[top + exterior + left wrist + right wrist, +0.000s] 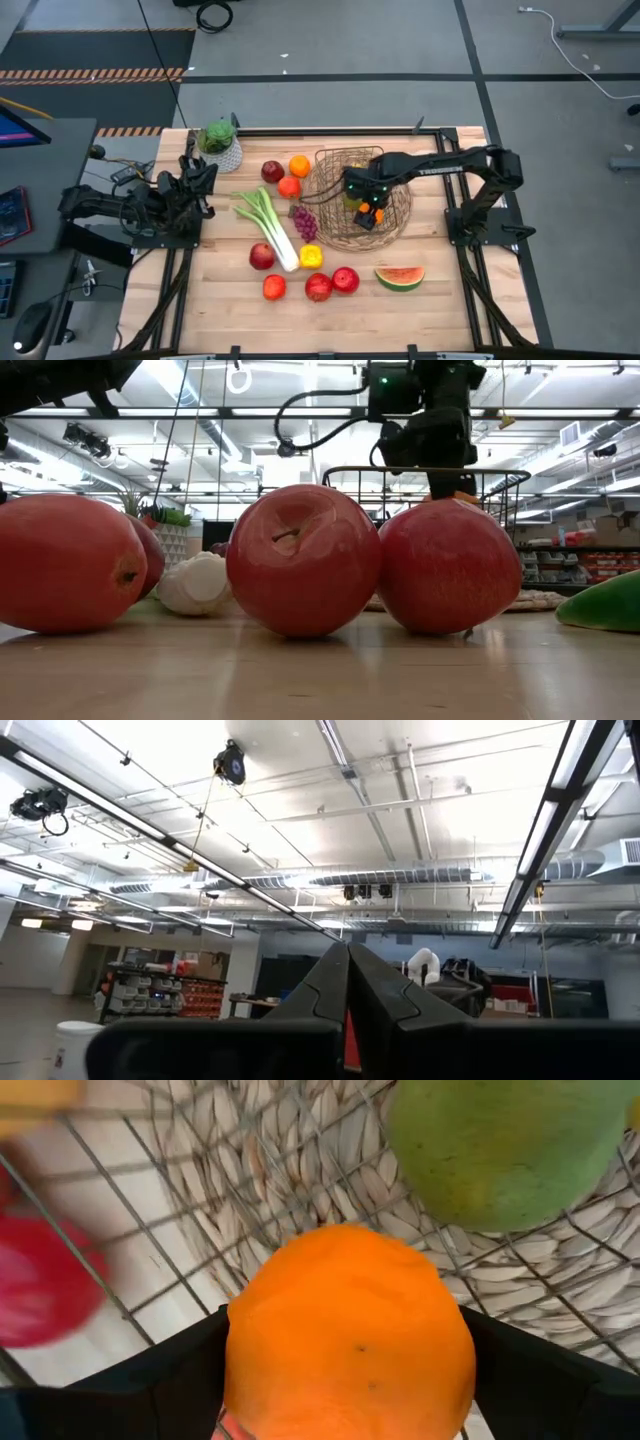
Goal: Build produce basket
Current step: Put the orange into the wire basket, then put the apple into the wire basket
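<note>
A: Where's the right tool (368, 212) now?

B: Over the basket (392, 226), inside its rim. Its fingers (180, 1380) stand wide and hug an orange (350, 1330) on both sides — the fruit fills the whole span between them. Below it I can see the basket's wire wall and woven base, with a green fruit (500, 1150) already resting in there.

A: So it has the orange firmly?

B: I judge it does. The skin looks smooth and hard, a light toy, so it could slip or roll if squeezed off-centre. Taking it across its widest part, as here, is the safe hold. It probably won't bruise, but it may bounce off the wire and roll about in the basket.

A: And the rest of the produce?

B: On the surface outside the basket. One more orange, a redder fruit and a dark red apple (272, 171) sit just beside its rim on the left arm's side, the grapes (304, 221) close by, then the leek (270, 225) beyond them. The leek is long — best taken near its middle. The watermelon slice (400, 277) lies near the basket, toward the front edge.

A: The left tool (195, 180)?

B: Parked well away from the basket, near the potted plant (220, 143), fingers pressed together on nothing as far as I can tell.
</note>
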Motion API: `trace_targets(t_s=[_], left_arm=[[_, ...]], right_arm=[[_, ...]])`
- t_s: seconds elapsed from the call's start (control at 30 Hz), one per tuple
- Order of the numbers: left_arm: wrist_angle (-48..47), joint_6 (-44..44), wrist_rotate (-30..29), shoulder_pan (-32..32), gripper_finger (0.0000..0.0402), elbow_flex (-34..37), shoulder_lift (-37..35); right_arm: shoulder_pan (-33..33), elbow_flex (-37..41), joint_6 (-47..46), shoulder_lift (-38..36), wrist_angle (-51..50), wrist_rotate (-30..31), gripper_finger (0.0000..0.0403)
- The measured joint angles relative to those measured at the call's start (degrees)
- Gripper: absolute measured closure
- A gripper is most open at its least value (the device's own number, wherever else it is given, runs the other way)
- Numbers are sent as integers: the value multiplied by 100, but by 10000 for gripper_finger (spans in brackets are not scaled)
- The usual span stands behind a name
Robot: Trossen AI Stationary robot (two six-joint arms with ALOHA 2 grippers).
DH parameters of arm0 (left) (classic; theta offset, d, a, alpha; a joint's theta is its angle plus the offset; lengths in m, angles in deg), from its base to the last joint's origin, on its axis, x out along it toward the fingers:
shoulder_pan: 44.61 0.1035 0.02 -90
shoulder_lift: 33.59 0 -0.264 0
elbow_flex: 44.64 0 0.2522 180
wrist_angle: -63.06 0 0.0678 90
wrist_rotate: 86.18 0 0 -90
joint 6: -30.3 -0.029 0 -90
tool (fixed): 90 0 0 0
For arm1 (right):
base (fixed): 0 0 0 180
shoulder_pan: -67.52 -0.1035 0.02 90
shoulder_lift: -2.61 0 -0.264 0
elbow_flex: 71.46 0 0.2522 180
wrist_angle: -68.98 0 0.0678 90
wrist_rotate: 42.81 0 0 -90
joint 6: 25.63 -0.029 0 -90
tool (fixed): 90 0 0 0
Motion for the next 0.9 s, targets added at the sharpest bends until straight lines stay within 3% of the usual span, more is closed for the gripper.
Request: trace_targets(t_s=[0.17, 0.53, 0.9], left_arm=[[2, 0, 0, 0, 383, 0, 0], [3, -2, -1, 0, 388, 0, 0], [3, -4, -2, 0, 387, 0, 1]], right_arm=[[-199, -521, 367, 427, -567, 451, 46], [-286, -672, 920, 1116, -749, 414, 44], [-285, -672, 1061, 1105, -646, 415, 8]])
